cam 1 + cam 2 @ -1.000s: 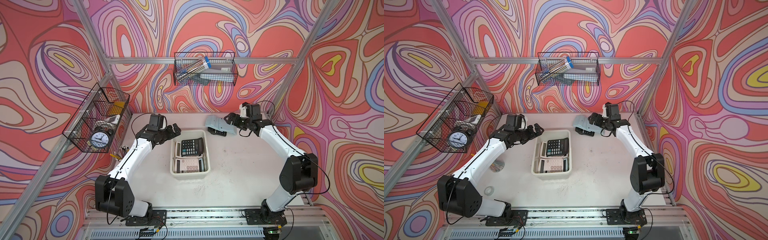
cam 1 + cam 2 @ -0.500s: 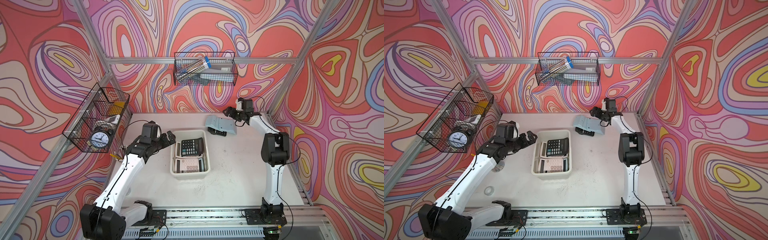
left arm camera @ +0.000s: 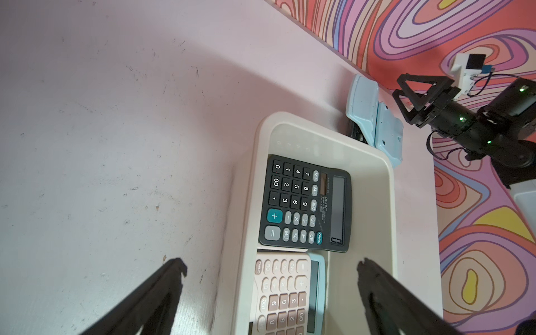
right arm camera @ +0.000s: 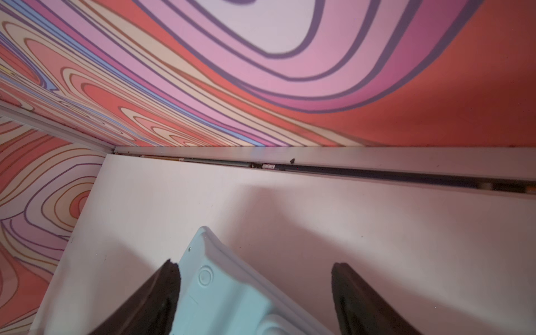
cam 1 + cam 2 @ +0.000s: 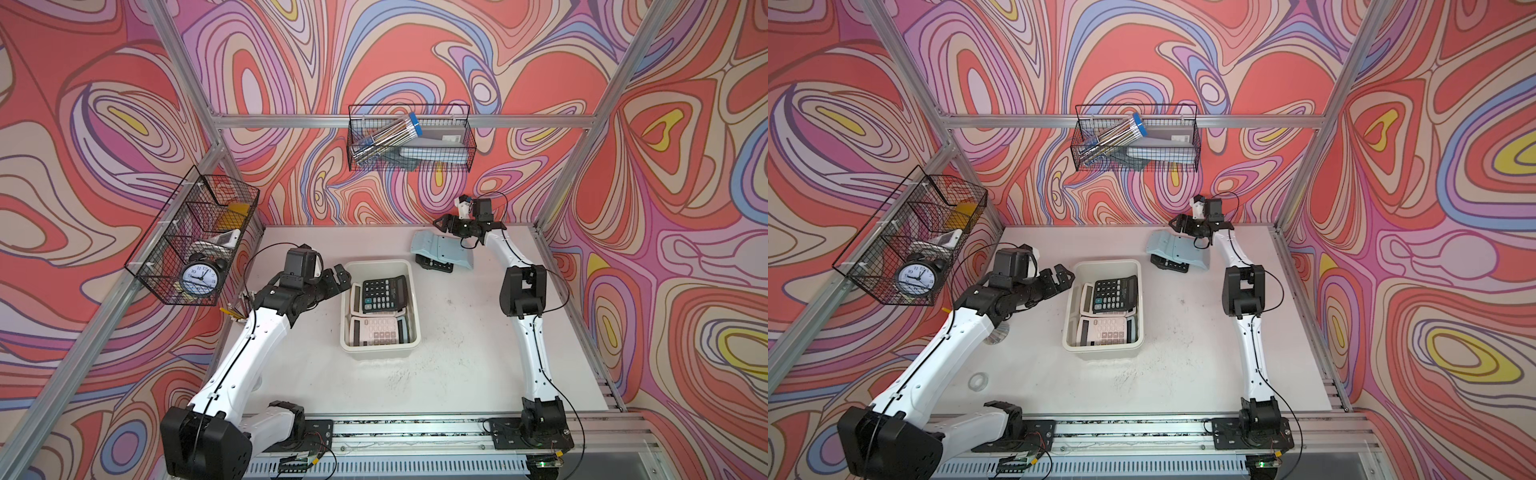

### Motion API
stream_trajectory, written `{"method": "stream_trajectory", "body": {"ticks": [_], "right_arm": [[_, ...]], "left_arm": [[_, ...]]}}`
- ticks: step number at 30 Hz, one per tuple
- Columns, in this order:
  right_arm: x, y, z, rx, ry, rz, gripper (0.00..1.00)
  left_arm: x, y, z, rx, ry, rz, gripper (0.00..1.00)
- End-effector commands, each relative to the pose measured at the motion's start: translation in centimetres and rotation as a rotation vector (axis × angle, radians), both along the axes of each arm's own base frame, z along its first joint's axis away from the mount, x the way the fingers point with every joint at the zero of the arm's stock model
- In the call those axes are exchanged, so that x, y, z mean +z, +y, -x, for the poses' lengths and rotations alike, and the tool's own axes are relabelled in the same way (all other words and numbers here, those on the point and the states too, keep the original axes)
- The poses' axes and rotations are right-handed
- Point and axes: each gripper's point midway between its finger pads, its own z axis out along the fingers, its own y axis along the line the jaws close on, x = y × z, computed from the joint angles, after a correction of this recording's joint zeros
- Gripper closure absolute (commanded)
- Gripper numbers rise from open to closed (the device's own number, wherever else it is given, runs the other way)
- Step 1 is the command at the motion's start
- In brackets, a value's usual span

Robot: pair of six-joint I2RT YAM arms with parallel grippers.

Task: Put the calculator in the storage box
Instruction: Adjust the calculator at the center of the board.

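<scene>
The cream-white storage box sits mid-table and holds a black calculator and a pink one. My left gripper hovers open over the box's left rim, holding nothing. A light blue calculator lies face down behind the box, propped on a black thing. My right gripper is open at its back end, the calculator's corner between the jaws beside one finger.
A black wire basket with an alarm clock hangs on the left wall. Another basket with a tube of pens hangs on the back wall. Pencils lie at the table's left edge and a tape roll lies front left.
My right gripper has moved toward the back wall, onto the blue calculator's back end, its jaws a little narrower. My left gripper has drawn back slightly from the box.
</scene>
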Motion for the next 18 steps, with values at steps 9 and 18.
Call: {"method": "stream_trajectory", "body": {"ticks": [9, 18], "right_arm": [[-3.9, 4.4, 4.8, 0.236, 0.095, 0.065, 0.19], [-6.3, 3.7, 8.9, 0.291, 0.158, 0.36, 0.19]], "left_arm": [[-1.4, -0.3, 0.3, -0.021, 0.053, 0.016, 0.01], [-1.3, -1.0, 0.1, -0.043, 0.059, 0.042, 0.01]]}}
